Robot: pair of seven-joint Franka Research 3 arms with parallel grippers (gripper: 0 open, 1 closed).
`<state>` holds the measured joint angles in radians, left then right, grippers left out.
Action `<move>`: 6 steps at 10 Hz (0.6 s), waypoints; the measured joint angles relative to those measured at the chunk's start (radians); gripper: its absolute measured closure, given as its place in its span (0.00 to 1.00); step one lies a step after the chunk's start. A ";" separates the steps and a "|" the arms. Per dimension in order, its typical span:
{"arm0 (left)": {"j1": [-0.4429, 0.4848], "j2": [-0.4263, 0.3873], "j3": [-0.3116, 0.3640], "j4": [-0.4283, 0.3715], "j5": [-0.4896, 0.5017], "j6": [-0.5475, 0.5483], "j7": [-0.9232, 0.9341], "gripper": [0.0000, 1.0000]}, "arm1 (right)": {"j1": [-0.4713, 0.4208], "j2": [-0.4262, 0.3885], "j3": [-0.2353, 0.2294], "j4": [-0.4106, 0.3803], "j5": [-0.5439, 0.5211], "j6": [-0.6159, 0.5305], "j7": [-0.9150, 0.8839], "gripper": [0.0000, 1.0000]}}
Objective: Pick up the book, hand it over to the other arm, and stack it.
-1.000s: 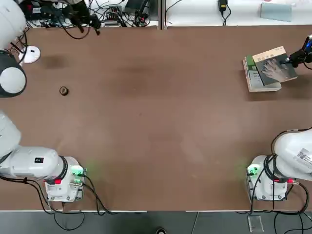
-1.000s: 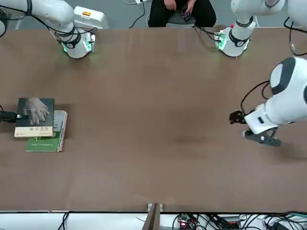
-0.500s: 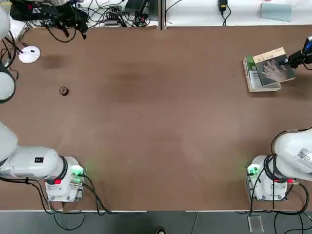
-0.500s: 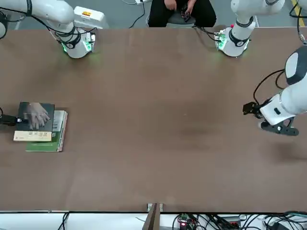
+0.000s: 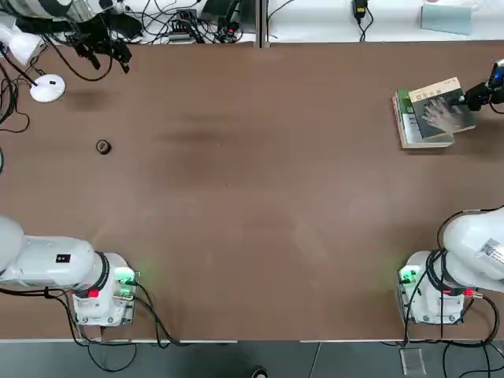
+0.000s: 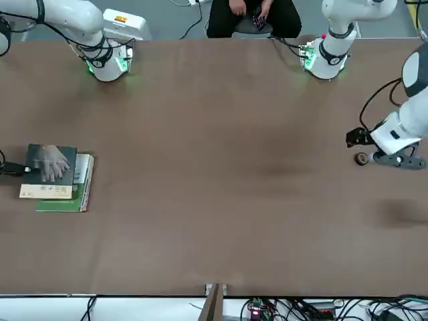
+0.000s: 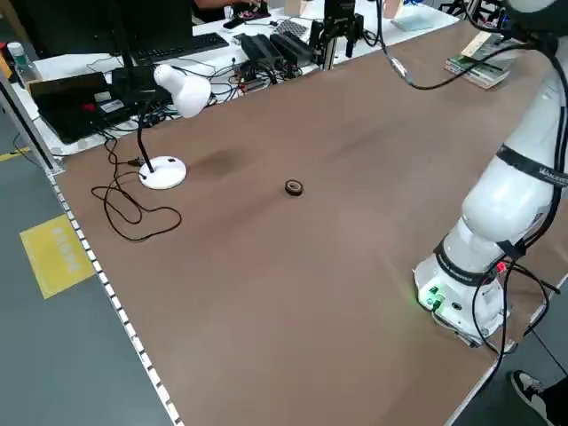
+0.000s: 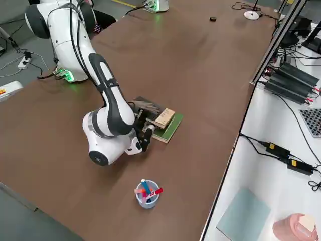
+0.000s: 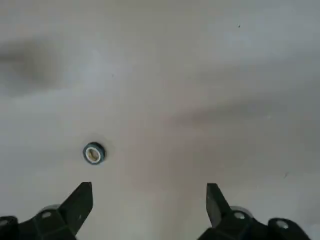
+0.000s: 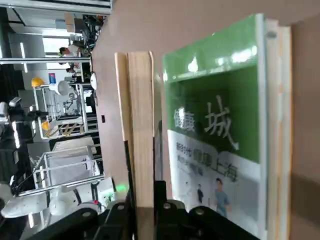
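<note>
The book (image 5: 443, 112), dark grey with a pale hand and a tan band, is held just above a thicker green-and-white book (image 5: 408, 124) at the table's far right. It overhangs that book toward the right gripper (image 5: 475, 96), which is shut on its outer edge. From the front, the book (image 6: 49, 167) and right gripper (image 6: 17, 170) sit at the left edge. The right wrist view shows the book's tan edge (image 10: 142, 125) between the fingers, beside the green cover (image 10: 215, 125). The left gripper (image 5: 102, 55) hovers open and holds nothing at the far left corner; its fingertips (image 9: 80, 200) stand wide apart.
A small dark ring (image 5: 103, 146) lies on the left side of the table, below the left gripper (image 6: 399, 160). A white desk lamp (image 7: 177, 89) stands at the far left edge. A cup of pens (image 8: 147, 193) sits near the right edge. Cables line the far side.
The book has sunk lower toward the green-and-white book, still gripped. The left arm has swung further out toward the table's left edge.
</note>
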<state>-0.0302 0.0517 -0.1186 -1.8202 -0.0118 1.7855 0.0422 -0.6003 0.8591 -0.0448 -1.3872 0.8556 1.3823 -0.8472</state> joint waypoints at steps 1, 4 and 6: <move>0.000 -0.031 0.002 -0.031 0.000 0.002 0.000 0.00 | 0.000 0.005 0.000 0.006 0.000 0.006 0.000 0.84; 0.000 -0.108 0.022 -0.085 0.000 -0.014 0.000 0.00 | 0.000 0.017 0.002 0.014 0.000 0.023 0.000 0.84; 0.000 -0.140 0.045 -0.090 0.000 -0.055 0.000 0.00 | 0.000 0.019 0.005 0.014 0.000 0.027 -0.002 0.84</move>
<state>-0.0303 -0.0885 -0.0732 -1.9100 -0.0120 1.7306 0.0418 -0.6003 0.8781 -0.0397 -1.3728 0.8556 1.4089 -0.8487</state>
